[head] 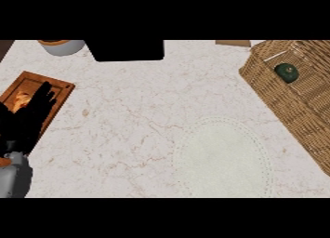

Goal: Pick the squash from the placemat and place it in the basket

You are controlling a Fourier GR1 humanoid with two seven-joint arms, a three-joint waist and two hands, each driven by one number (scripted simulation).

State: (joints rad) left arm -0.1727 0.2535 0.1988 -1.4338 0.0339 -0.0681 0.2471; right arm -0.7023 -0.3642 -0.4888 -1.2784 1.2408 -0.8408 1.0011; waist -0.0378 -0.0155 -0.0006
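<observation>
Nearest the camera, at the lower left edge, the left hand (31, 116) is seen raised with fingers straight and relaxed, holding nothing, resting above a wooden board (30, 95) on which something orange shows. The squash (287, 72), small and dark green, is already found inside the wicker basket (311, 121) at the upper right, lying near the basket's upper end; the pale oval placemat (222, 160) at the lower middle of the marbled surface (133, 121) is left bare. The right hand is not seen at all, so nothing can be told of its fingers. The task is judged essentially done, and little risk is left. What could still go wrong would come from an unseen arm being drawn back carelessly: the basket's rim might be caught and the basket shifted or tipped. A sweep of the left hand could likewise disturb the board beneath it. A grey bowl (61, 45) and a dark box (126, 50) stand close together at the top edge.
</observation>
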